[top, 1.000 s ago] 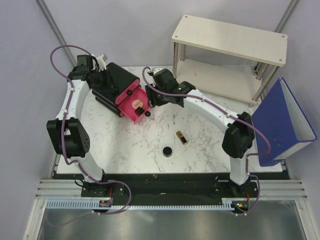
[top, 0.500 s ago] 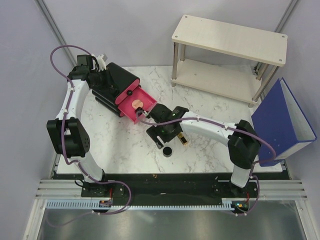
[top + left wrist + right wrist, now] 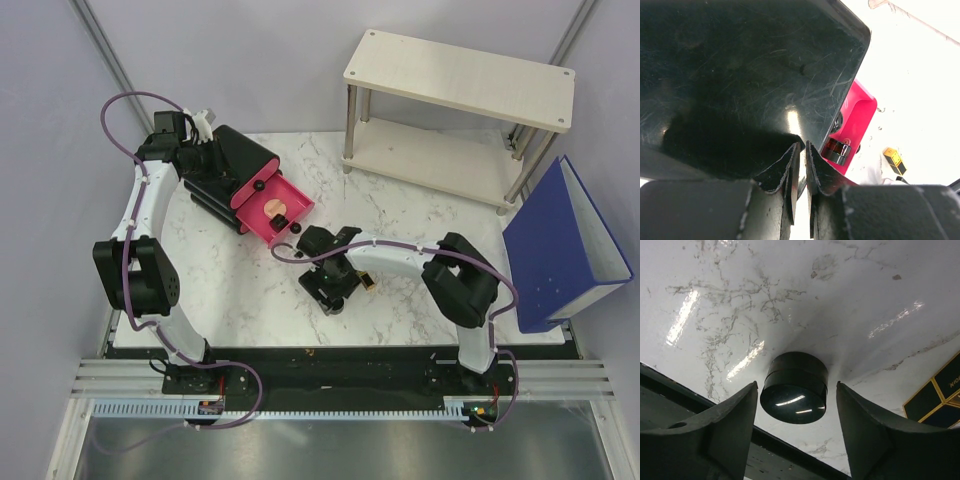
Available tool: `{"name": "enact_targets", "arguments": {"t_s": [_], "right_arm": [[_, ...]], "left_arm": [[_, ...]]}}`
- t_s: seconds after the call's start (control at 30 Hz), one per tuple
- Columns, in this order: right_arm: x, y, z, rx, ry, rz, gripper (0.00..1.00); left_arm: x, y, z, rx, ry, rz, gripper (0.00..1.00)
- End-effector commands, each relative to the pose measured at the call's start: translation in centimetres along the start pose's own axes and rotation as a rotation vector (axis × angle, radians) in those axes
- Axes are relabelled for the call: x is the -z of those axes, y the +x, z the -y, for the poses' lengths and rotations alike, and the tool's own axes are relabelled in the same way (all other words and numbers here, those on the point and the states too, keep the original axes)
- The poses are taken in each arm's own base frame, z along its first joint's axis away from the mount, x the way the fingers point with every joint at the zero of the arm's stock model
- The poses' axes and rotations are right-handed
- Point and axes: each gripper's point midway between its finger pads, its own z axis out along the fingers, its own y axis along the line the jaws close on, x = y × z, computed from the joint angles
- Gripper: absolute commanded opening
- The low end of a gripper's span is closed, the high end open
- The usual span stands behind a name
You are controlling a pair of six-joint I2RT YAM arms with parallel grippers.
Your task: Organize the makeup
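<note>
1. Black compact (image 3: 795, 390) sat upright on the marble table (image 3: 765, 290), between the wide-spread jaws of the right gripper (image 3: 335, 295). Neither finger touched it.
2. Risk: an uneven closure could push the round, glossy case sideways or squeeze it out from between the pads.
3. Risk: the gold-and-black lipstick (image 3: 937, 400) lay just beside the gripper, and a drift that way could knock it rolling.
4. Left gripper (image 3: 800, 150) stood narrow against the black box (image 3: 225, 170), whose pink drawer (image 3: 275, 212) was open. Whether it pinched an edge could not be confirmed. A slip there could shift the box and misalign the drawer.
</note>
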Motion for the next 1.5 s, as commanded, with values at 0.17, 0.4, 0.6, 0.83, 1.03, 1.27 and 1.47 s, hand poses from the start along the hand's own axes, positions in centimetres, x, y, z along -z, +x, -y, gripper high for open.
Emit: {"name": "enact_targets", "arguments": {"t_s": [0.17,0.4,0.6,0.83,1.03,1.27,1.47], "right_arm": [[-0.5,-1.3,0.0,0.017,0.013,0.027,0.24],[2.9,-5.3,-0.1,0.035,0.046,0.141,0.19],[6.8,-10.7,-0.5,0.072,0.069,0.273,0.19],[9.9,-17.8,1.1,0.060,0.086,0.423,0.20],[11.9,-22.3,4.3,-0.037,0.090,0.537,0.21],[13.5,-26.5,6.9,-0.154,0.049,0.695,0.22],[11.6,-27.8,7.9,-0.194,0.037,0.692,0.24]], "left_arm": [[-1.3,10.4,-4.2,0.104,-0.141,-0.375,0.20],[-1.3,10.5,-4.3,0.105,-0.147,-0.376,0.20],[-1.2,10.5,-4.2,0.103,-0.150,-0.375,0.20],[-0.9,10.7,-4.4,0.099,-0.161,-0.376,0.20],[-0.7,11.0,-4.3,0.100,-0.162,-0.378,0.20],[-0.8,11.1,-4.5,0.100,-0.167,-0.385,0.20],[-0.8,11.2,-4.6,0.099,-0.171,-0.387,0.20]]}}
